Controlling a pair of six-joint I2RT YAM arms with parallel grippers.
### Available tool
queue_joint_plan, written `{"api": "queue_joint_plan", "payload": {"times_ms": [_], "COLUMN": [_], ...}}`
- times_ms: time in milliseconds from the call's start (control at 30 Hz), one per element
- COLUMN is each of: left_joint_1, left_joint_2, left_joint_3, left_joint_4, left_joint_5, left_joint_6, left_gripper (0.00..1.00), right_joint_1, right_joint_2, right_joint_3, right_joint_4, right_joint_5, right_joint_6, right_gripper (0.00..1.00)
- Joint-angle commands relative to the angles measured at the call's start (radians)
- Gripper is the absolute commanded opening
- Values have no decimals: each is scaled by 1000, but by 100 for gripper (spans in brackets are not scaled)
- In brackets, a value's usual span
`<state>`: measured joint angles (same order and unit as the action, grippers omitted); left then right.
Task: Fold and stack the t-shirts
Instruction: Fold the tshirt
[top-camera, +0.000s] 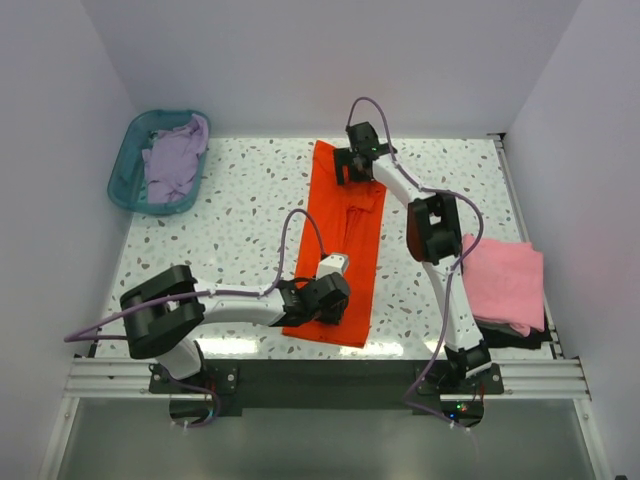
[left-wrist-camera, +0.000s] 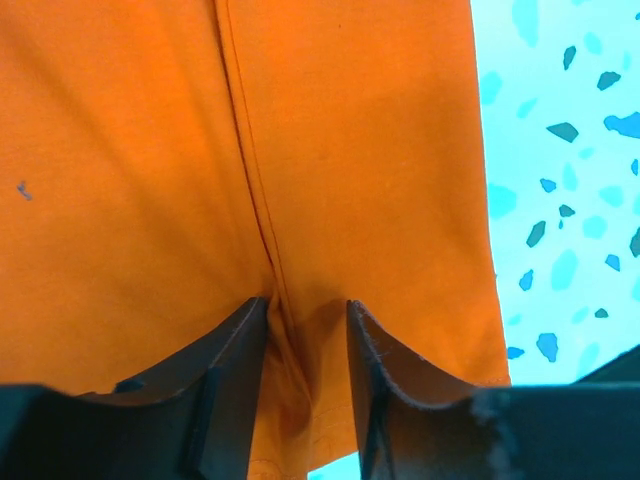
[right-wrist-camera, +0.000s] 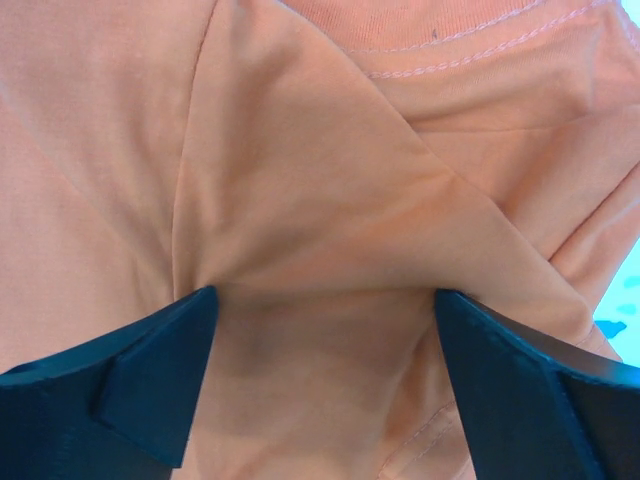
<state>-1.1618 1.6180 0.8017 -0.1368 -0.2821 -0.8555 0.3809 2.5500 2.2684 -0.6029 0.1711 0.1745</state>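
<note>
Three shirts are in sight. One, the orange shirt (top-camera: 352, 222), lies mid-table as a long narrow strip running from the far edge to the near edge, its near end angled slightly left. The left gripper (top-camera: 335, 268) is down on the near part of that strip. In the left wrist view its fingers (left-wrist-camera: 230, 350) stand partly apart with their tips on the cloth, one on each side of a stitched seam that runs straight up the strip. The cloth lies in the gap between them and is not pinched. Speckled table (top-camera: 240, 230) shows just right of the strip's edge.

At the far end sits the right gripper (top-camera: 352, 165), its arm reaching in from the near right. In its own view the jaws are spread wide and hold nothing. The fingers (right-wrist-camera: 150, 370) press on a folded flap of the shirt, and creases fan out from the left tip. A stitched hem crosses the top of that view.

Folded square, the pink shirt (top-camera: 500, 280) rests at the table's right edge, well apart from the strip, on top of something dark that cannot be made out. The lavender shirt (top-camera: 172, 165) is bunched unfolded inside the basket (top-camera: 122, 178) at the far left corner.
</note>
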Motion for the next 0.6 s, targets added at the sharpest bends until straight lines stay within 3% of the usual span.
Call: {"api": "queue_joint_plan", "payload": {"times_ms": [0, 33, 200, 333, 433, 567], "left_joint_1": [-12, -10, 25, 66, 118, 151], "left_joint_2": [-42, -61, -210, -355, -467, -584], "left_joint_3": [7, 30, 76, 18, -56, -150], "left_joint_4": [-41, -59, -150, -207, -256, -282], "left_joint_5": [58, 29, -40, -104, -109, -62], "left_joint_6": [-48, -31, 15, -19, -71, -83], "left_gripper": [45, 49, 53, 54, 54, 52], "right_joint_1": [-4, -4, -4, -1, 65, 245], "right_joint_2": [-46, -66, -220, -451, -682, -954], "right_joint_3": [-23, -38, -63, -203, -528, -936], "right_joint_4": [21, 29, 29, -20, 55, 140], "right_joint_5": [-18, -18, 7, 10, -64, -12], "right_joint_6": [-72, -70, -15, 126, 293, 425], "right_gripper": [98, 99, 99, 99, 98, 93]}}
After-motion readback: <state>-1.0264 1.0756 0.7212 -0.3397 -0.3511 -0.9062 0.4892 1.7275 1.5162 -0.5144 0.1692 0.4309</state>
